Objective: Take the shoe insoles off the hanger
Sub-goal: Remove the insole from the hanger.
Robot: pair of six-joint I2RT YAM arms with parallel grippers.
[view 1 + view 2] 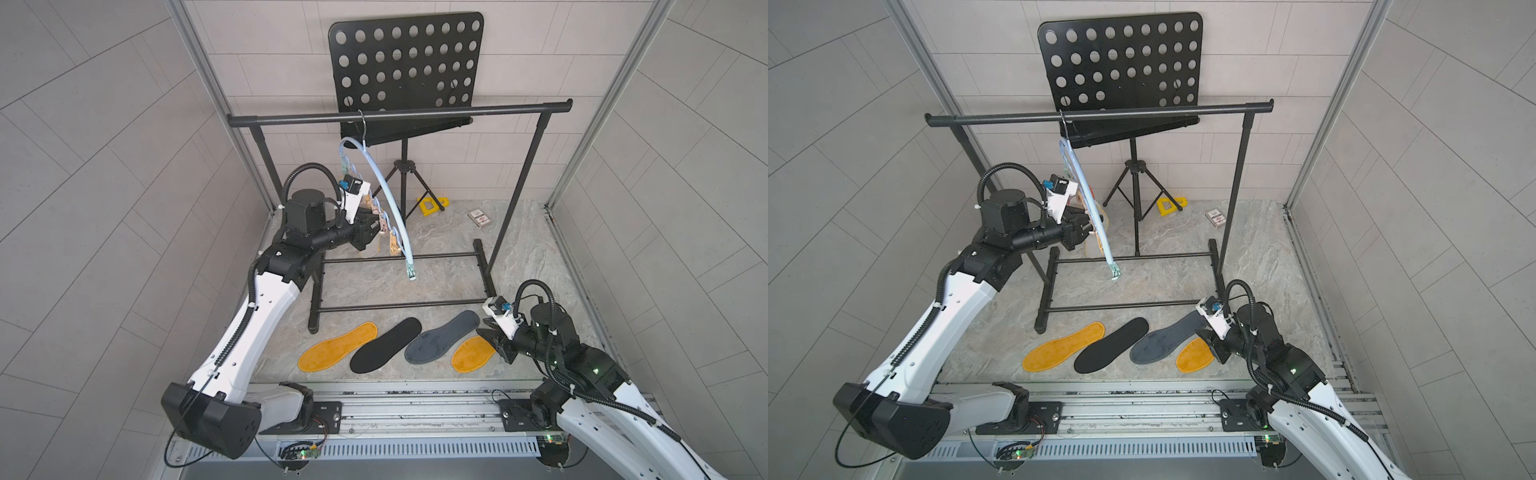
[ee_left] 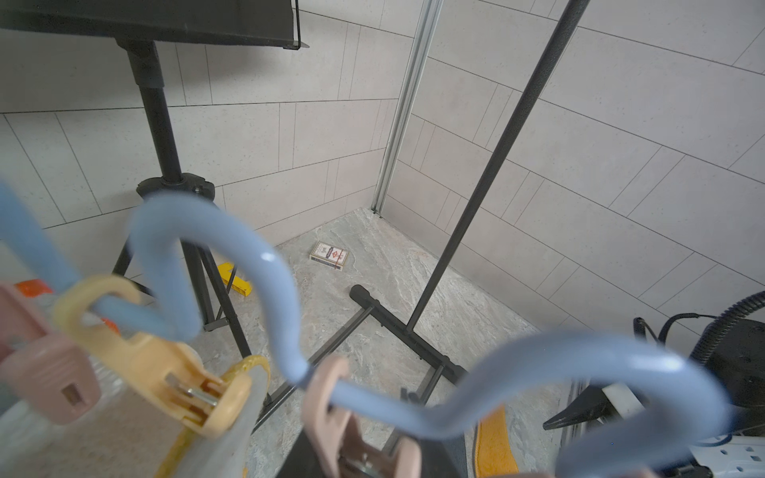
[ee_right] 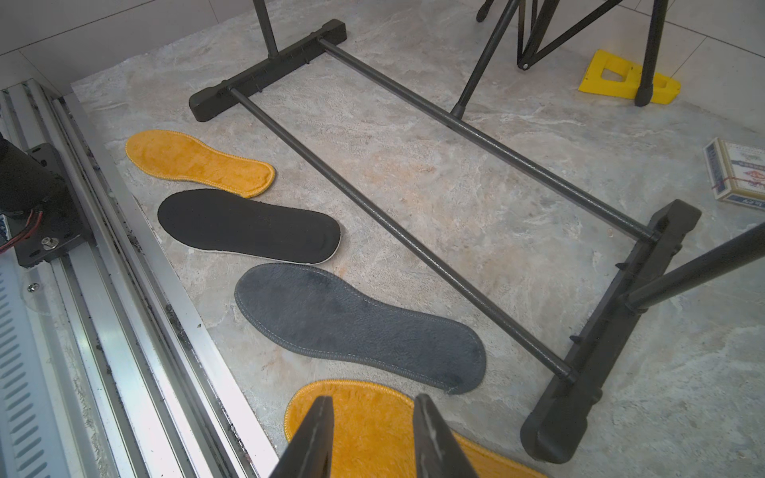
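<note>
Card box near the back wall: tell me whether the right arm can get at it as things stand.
Probably not directly. The garment rack's foot and upright stand between the right hand and the card box; it would need to reach over them.

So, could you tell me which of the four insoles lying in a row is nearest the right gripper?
The yellow insole beside the dark grey insole; the right gripper hangs open over it. The other yellow insole lies farthest off.
</note>
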